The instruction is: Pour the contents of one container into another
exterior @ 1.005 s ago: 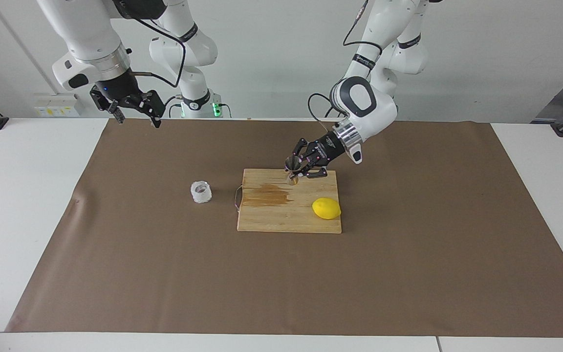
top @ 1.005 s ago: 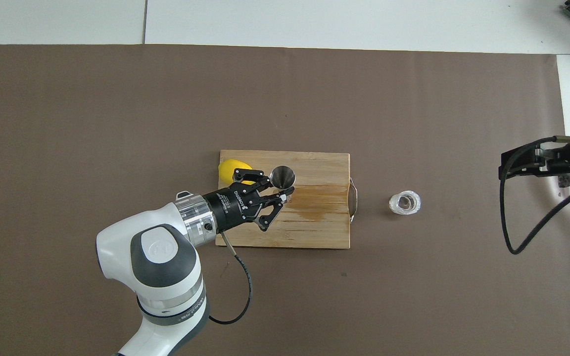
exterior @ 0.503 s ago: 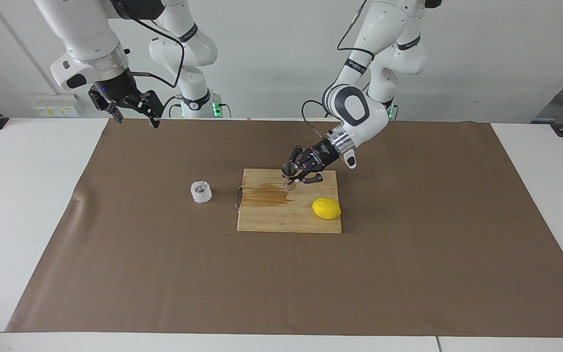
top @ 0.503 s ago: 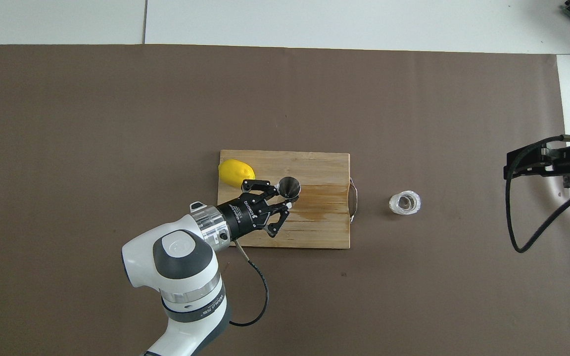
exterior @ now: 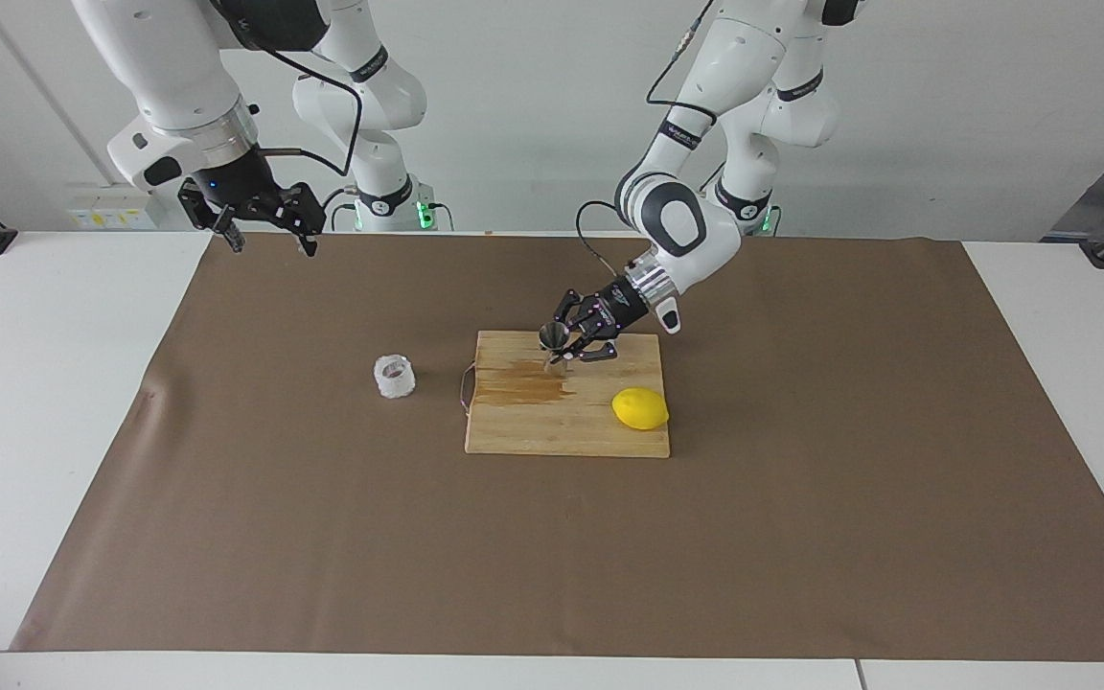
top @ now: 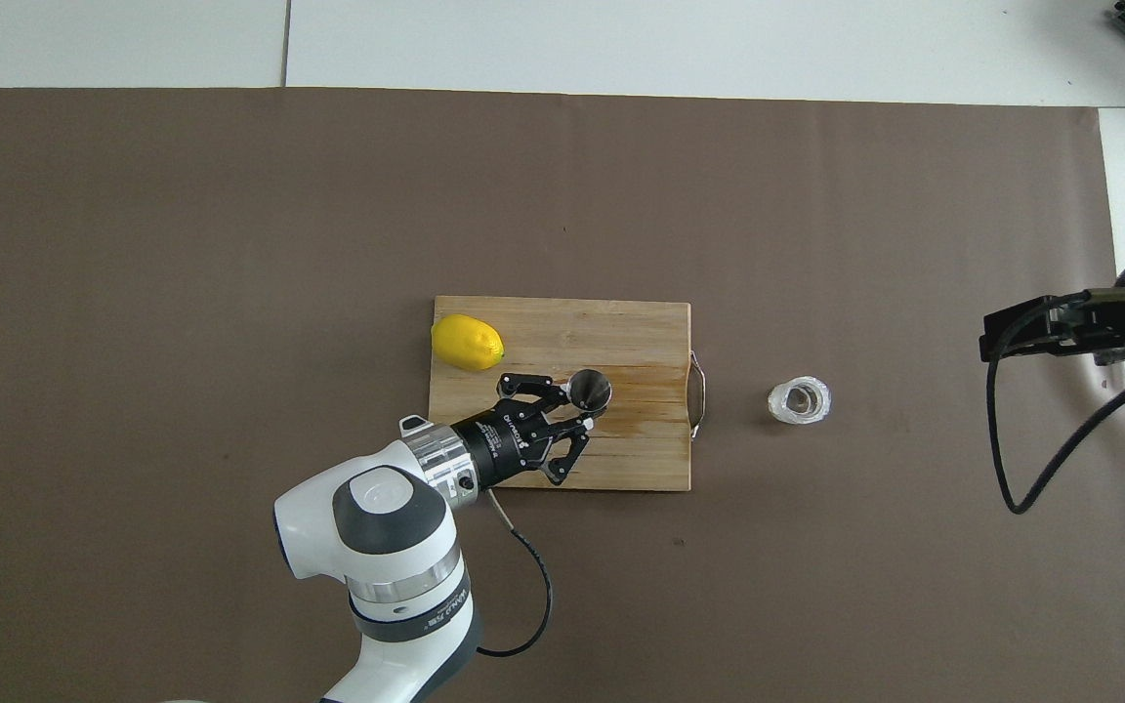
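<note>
Jigger (exterior: 554, 343) shifted cupward, upright, mouth up

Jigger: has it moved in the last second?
Yes. The jigger, held by the left end effector, shifted along the cutting board toward its handle and the glass cup.

- Steel jigger (exterior: 554, 338): shiny, hourglass-shaped, upright with its open mouth up, clamped at the waist between the fingertips of the left gripper (exterior: 563, 351).
- Glass cup (exterior: 395, 376): squat, clear, knobbly-walled, upright on the brown paper, well apart from that gripper, toward the right arm's end, under no gripper.
</note>
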